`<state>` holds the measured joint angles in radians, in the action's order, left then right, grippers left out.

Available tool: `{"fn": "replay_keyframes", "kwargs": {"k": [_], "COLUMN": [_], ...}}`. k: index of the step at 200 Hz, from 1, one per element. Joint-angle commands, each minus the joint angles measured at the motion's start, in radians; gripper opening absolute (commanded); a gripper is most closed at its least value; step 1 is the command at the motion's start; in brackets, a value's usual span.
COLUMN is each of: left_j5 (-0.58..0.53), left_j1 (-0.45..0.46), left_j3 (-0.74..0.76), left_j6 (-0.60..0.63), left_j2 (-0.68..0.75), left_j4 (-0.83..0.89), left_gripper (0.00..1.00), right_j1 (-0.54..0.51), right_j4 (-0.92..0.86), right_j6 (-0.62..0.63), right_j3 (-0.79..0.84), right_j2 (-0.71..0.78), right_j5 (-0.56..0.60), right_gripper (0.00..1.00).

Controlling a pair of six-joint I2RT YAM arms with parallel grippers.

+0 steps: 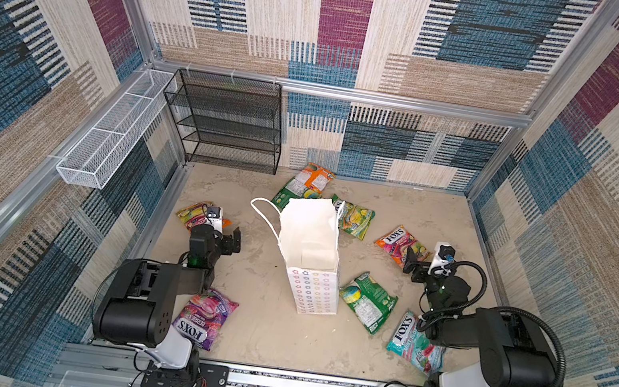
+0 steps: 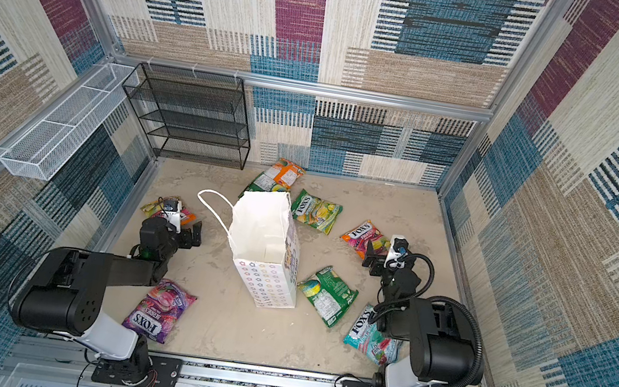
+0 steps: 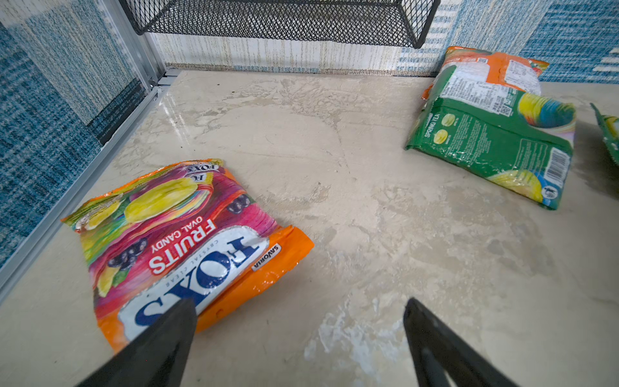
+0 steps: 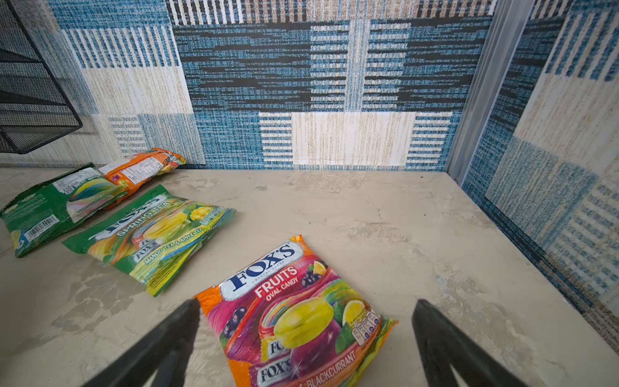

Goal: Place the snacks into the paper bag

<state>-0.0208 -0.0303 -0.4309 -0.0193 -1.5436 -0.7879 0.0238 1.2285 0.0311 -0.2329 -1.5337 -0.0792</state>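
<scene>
Eight snacks [image 2: 327,296] lie out on the table [image 1: 260,334], none bagged! The one paper bag [image 1: 311,237] stands upright, mouth open, between the two end effectors. The left end effector [image 3: 300,301] is spread wide and grips nothing, with an orange Fruits packet [image 3: 174,234] just beside one tip. The right end effector [image 4: 306,301] gapes empty too, a second orange packet [image 4: 294,311] just ahead of its tips. Farther ahead are a third orange packet [image 1: 316,176], one green packet [image 1: 291,193] and one yellow-green packet [image 1: 354,218]. Back toward the arm bases lie another green packet [image 1: 366,300], one teal packet [image 1: 414,341] and one purple packet [image 1: 204,317].
</scene>
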Motion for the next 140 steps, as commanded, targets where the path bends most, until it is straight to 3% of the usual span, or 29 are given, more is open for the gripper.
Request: {"fn": "replay_keyframes", "kwargs": {"k": [1, 125, 140], "left_j5": [0.007, 0.013, -0.042], "left_j1": [0.000, -0.002, 0.002], "left_j3": [-0.006, -0.003, -0.011], "left_j6": [0.019, 0.016, 0.001], "left_j2": [-0.001, 0.002, 0.031], "left_j4": [-0.013, -0.016, 0.007], "left_gripper": [0.99, 0.99, 0.99], "right_j1": [0.001, 0.001, 0.004], "right_j4": [0.012, 0.014, 0.017], "right_j6": [0.005, 0.003, -0.002], "right_j3": [0.001, 0.003, 0.006], "right_j2": [0.002, 0.003, 0.007], "right_j5": [-0.009, -0.009, -0.009], "right_gripper": [1.00, 1.00, 1.00]}}
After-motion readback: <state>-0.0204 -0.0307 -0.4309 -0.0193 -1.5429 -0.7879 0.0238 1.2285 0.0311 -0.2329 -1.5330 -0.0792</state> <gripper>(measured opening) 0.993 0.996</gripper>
